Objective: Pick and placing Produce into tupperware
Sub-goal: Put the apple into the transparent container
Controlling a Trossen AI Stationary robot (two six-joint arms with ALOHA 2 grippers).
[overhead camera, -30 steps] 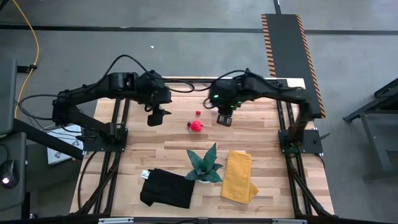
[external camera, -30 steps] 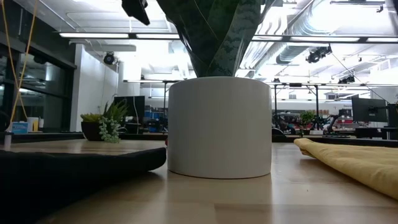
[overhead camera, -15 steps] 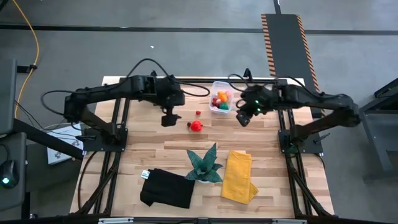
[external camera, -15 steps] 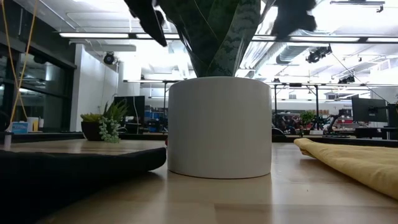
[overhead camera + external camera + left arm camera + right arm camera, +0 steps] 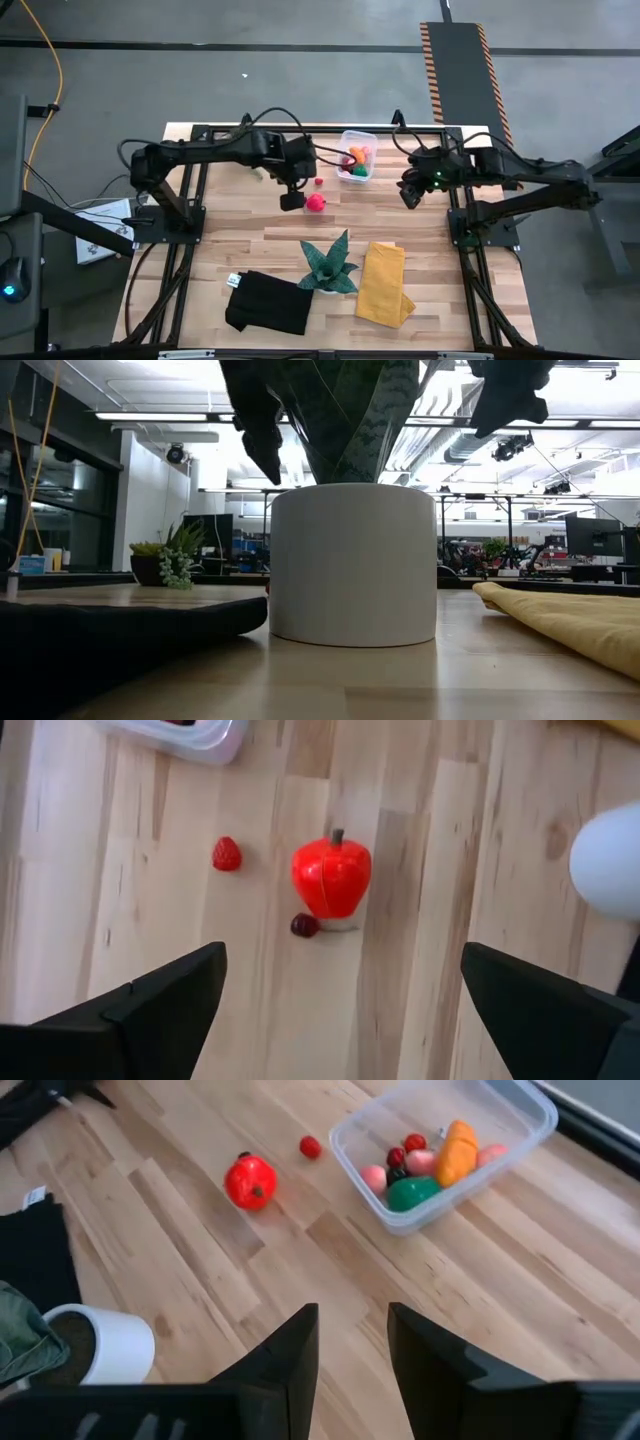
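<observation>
Two grippers have moved since a second ago: the left gripper point(image 5: 291, 201), fingers now spread wide and empty, has slid in to hover just beside the red tomato point(image 5: 316, 202), while the right gripper point(image 5: 410, 198), fingers narrowly parted and holding nothing, has pulled away to the tub's far side. Beside the tomato lie a small strawberry point(image 5: 227, 853) and a tiny dark berry point(image 5: 305, 926). Near them, the clear tupperware point(image 5: 520, 1132) holds orange, green, pink, red and dark produce point(image 5: 432, 1160).
</observation>
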